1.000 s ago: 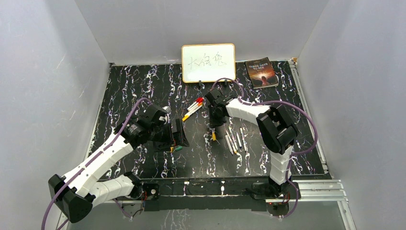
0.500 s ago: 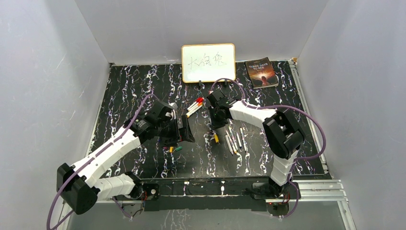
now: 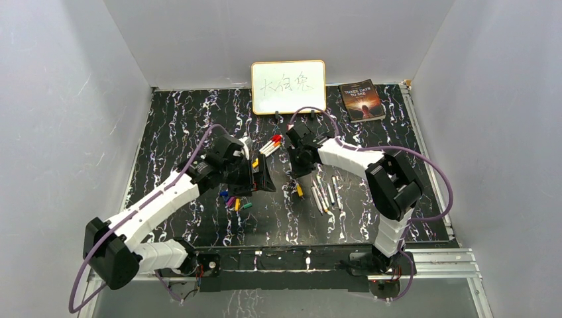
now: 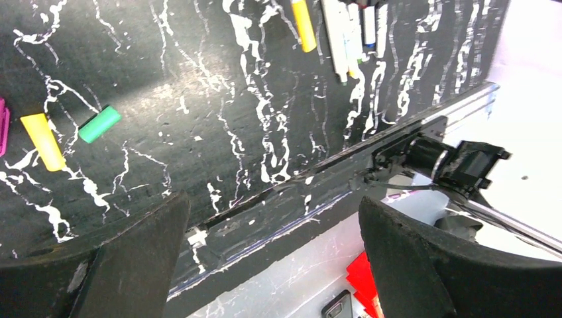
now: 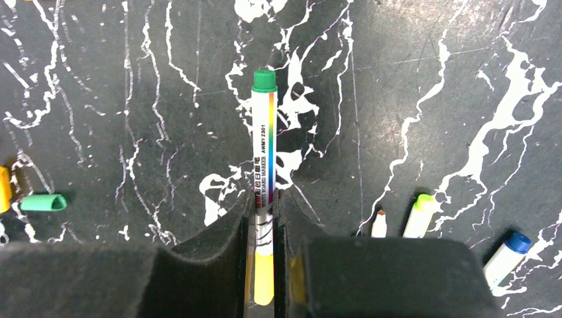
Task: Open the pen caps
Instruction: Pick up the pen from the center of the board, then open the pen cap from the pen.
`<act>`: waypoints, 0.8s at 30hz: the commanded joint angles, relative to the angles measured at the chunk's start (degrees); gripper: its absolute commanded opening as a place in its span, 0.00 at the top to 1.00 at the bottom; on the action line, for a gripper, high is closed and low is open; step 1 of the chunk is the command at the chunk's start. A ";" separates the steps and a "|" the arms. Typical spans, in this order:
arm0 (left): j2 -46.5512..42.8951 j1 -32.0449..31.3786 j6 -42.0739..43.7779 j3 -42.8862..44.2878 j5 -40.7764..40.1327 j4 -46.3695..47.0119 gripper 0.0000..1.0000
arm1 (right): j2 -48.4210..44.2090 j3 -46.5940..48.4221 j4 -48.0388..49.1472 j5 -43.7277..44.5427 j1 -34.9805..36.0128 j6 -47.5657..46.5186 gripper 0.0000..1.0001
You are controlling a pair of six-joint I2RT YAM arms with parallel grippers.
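Observation:
My right gripper (image 5: 264,199) is shut on a white-barrelled pen (image 5: 264,152). The pen's green end (image 5: 264,81) points away from the wrist and its yellow part (image 5: 264,278) sits deep between the fingers. In the top view this gripper (image 3: 299,163) hangs over the table's middle. My left gripper (image 3: 257,180) stands wide open beside it, holding nothing (image 4: 272,205). Loose pen caps lie below it: green (image 4: 99,124), yellow (image 4: 42,139) and a purple one (image 4: 2,126) at the frame edge. Three capped pens (image 3: 268,146) lie behind the grippers.
Several uncapped pens (image 3: 326,193) lie in a row right of the right gripper, and the held pen's yellow end shows just below it. A whiteboard (image 3: 288,87) and a book (image 3: 362,100) stand at the back. The table's front rail (image 4: 331,179) runs in front of the left gripper.
The left arm has swung right and back toward the middle, uncovering the loose caps. The right gripper hardly moved, still shut on the pen.

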 commanded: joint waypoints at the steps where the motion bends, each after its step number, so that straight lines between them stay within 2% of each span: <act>1: -5.93 0.24 -1.53 -1.44 2.12 3.89 0.02 | -4.81 3.47 -0.69 -2.54 -0.05 -0.35 1.00; 6: -11.12 0.13 -4.69 -6.37 3.92 9.96 0.02 | -10.64 3.25 -1.56 -7.00 -0.02 2.13 1.00; 11: -14.28 -0.06 -6.54 -11.03 3.56 14.95 0.02 | -15.07 0.39 2.34 -16.42 -0.03 8.25 1.00; 18: -15.03 -0.52 -7.57 -13.13 3.54 20.04 0.02 | -21.68 -13.50 24.66 -28.12 -0.03 30.20 1.00; 21: -15.03 -0.64 -7.68 -13.32 3.49 21.40 0.02 | -23.49 -18.48 33.58 -28.58 0.19 37.64 1.00; 24: -15.25 -0.69 -9.17 -14.64 3.57 24.80 0.02 | -24.42 -19.29 37.18 -26.71 1.12 41.15 1.00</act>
